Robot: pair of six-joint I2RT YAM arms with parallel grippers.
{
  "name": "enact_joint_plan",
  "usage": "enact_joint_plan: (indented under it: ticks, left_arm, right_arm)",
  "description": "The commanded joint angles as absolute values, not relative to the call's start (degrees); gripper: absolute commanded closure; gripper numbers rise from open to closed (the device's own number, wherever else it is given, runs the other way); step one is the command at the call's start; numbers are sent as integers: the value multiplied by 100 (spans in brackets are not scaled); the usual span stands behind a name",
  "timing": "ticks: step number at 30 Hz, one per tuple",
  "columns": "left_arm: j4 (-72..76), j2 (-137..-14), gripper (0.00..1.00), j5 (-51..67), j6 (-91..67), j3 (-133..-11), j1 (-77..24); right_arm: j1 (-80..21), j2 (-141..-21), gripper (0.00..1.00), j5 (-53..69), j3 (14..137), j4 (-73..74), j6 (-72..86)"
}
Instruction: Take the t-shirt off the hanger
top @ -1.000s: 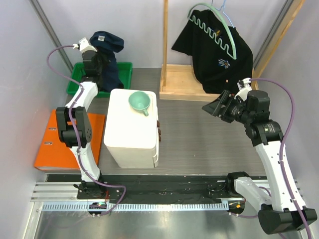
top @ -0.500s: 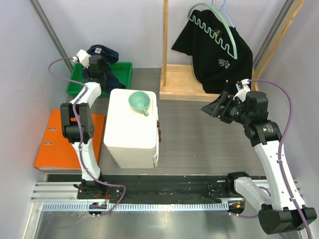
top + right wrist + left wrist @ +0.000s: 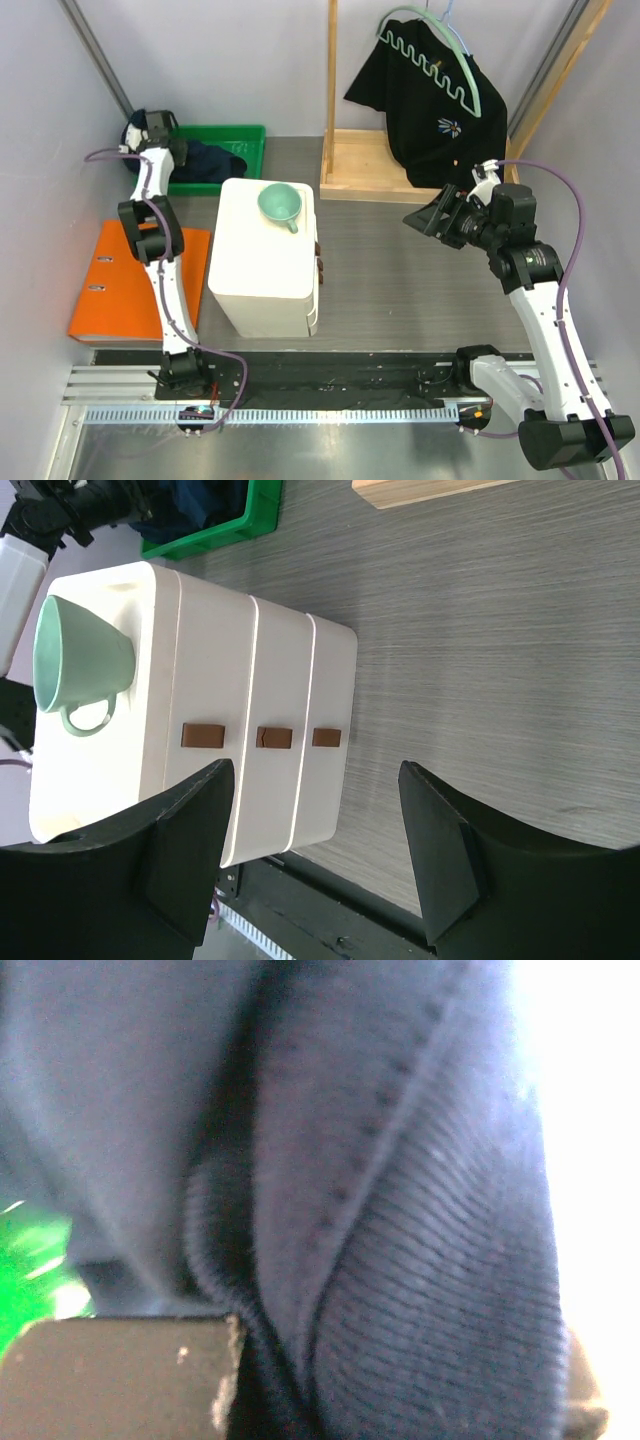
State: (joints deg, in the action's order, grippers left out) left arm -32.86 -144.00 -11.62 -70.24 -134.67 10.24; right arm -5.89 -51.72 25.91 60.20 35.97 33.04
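A black t-shirt [image 3: 430,110] hangs on a mint green hanger [image 3: 462,62] on the wooden rack [image 3: 331,90] at the back right. My right gripper [image 3: 430,218] hovers open and empty below and in front of the shirt, apart from it; in the right wrist view the right gripper [image 3: 315,850] has no cloth between its fingers. My left gripper [image 3: 150,125] is at the left end of the green bin [image 3: 240,135], shut on a navy garment [image 3: 205,160] that lies in the bin. Navy garment [image 3: 400,1160] fills the left wrist view, pinched between the fingers [image 3: 120,1375].
A white drawer box [image 3: 265,260] with a mint cup [image 3: 280,205] on top stands mid-table. An orange binder [image 3: 110,285] lies at the left. The rack's wooden base [image 3: 360,165] sits behind the box. Walls close in on both sides.
My left gripper has swung left and down with the navy garment, from above the bin to its left end; the garment now lies in the bin. The right arm barely moved.
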Motion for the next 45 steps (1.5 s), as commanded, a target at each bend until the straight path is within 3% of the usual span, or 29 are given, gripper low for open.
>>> enact_joint_plan:
  ticks: [1, 5, 11, 19, 23, 30, 33, 35, 37, 41, 45]
  left_arm:
    - [-2867, -13247, 96, -738, -7479, -11816, 1011]
    - [-2251, -12937, 98, -467, -7349, -11319, 967]
    - [-2479, -13920, 100, 922, -6881, -12989, 686]
    - [-1757, -14018, 100, 1458, -7074, -12551, 457]
    - [-978, -13519, 100, 1179, -7392, -11167, 685]
    - [-712, -13114, 99, 1318, -7409, -10749, 1133]
    - [-721, -12947, 80, 1266, -7304, -10670, 1204]
    - [-782, -12824, 61, 1274, -7260, -10653, 1230]
    - [-634, -12710, 34, 1362, -7312, -10478, 1239]
    - [-248, -12263, 23, 1617, -7506, -9968, 1239]
    - [174, -11761, 20, 1828, -7813, -9265, 1248]
  right_arm:
    - [-615, -5036, 28, 2716, 5994, 3366, 3234]
    - [-624, -4966, 28, 2725, 5994, 3349, 3278]
    - [-615, -4834, 28, 2681, 5977, 3340, 3305]
    - [-624, -4851, 27, 2707, 5924, 3340, 3305]
    - [-615, -4852, 27, 2716, 5933, 3331, 3296]
    - [-624, -4878, 28, 2760, 5854, 3305, 3296]
    - [-624, -4834, 27, 2734, 5871, 3287, 3313]
    - [-624, -4808, 27, 2733, 5889, 3287, 3313]
    - [-615, -4781, 27, 2733, 5889, 3296, 3322]
    - [-624, -4799, 27, 2769, 5924, 3322, 3313]
    - [-624, -4755, 27, 2760, 6012, 3366, 3270]
